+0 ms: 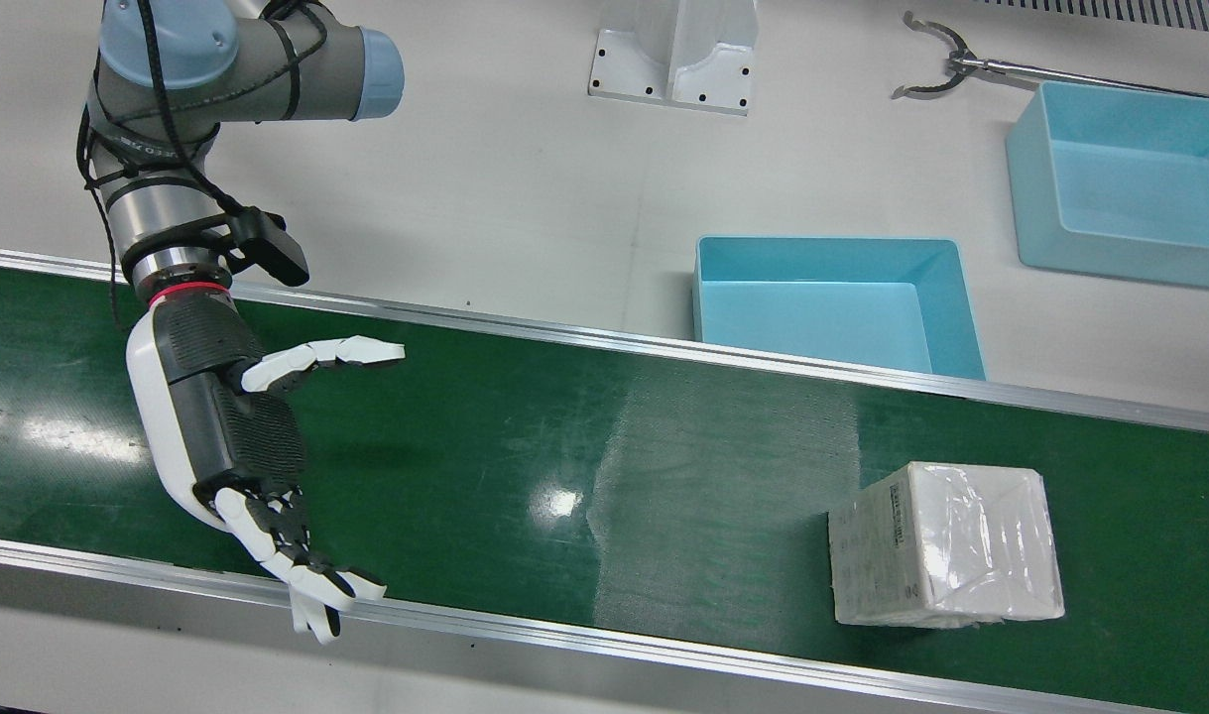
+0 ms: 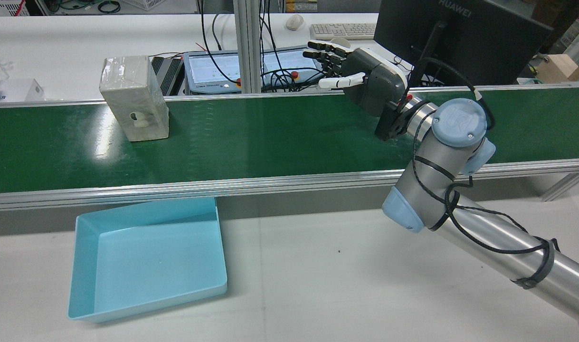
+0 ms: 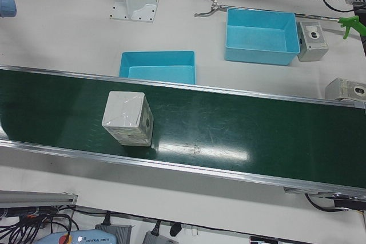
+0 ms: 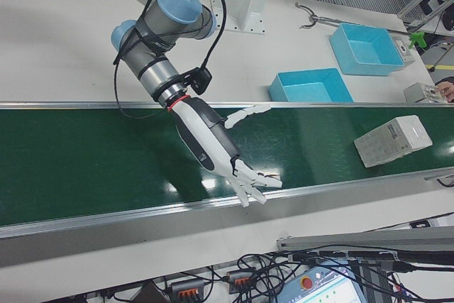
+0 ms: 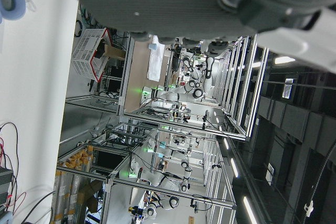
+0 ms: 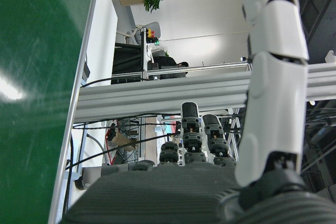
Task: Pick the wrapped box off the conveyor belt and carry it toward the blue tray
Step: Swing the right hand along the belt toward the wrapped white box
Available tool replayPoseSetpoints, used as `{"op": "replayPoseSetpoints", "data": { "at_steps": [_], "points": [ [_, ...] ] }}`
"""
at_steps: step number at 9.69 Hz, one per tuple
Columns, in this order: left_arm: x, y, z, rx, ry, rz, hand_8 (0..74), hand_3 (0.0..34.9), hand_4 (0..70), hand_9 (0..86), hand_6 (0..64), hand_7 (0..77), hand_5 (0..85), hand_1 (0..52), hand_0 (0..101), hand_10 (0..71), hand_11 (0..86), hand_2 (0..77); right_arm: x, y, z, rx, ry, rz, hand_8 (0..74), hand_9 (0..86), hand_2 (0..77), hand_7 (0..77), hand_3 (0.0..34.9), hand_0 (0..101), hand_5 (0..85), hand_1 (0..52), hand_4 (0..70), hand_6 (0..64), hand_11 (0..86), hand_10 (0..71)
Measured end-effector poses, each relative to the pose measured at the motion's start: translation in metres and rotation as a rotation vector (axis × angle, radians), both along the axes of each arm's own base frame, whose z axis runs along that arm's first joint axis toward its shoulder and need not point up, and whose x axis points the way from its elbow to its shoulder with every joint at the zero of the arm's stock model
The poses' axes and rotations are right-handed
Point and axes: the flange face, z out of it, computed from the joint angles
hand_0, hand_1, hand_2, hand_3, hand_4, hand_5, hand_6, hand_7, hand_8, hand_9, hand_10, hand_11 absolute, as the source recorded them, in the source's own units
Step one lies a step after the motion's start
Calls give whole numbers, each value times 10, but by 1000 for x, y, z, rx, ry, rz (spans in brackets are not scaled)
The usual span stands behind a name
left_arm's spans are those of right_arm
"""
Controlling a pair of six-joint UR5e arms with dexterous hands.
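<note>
Green belt (image 1: 525, 436): plastic-wrapped white box (image 1: 946, 545).

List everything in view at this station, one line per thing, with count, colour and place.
wrapped box: one, white, clear film, on the belt.
conveyor belt: one, green, silver rails.
blue trays: two, light blue, on the white table beside the belt; one farther off.
reach grabber: one, metal claw, by the farther tray.
small grey boxes: two, on the table; the second near the belt.
right hand: one, white and black, open above the belt, far from the box.
</note>
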Motion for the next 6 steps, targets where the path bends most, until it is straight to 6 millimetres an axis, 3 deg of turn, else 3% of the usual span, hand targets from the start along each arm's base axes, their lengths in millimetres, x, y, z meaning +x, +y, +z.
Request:
{"op": "replayPoseSetpoints", "data": {
  "at_steps": [2,3,6],
  "points": [
    [0,0,0,0,0,0,5,0,0,0,5,5,11,0,0,5,5,11,-24,8,-7,12,2,-15,44,71,175,185,0,471,142,147,109,82,11,0],
    [0,0,0,0,0,0,5,0,0,0,5,5,11,0,0,0,0,11,-29,10,-8,12,2,-10,44,71,82,202,0,459,125,93,109,76,11,0],
    [0,0,0,0,0,0,5,0,5,0,5,5,11,0,0,5,5,11,-38,11,-19,19,-15,7,27,71,82,202,0,453,115,93,109,76,11,0]
  ]
}}
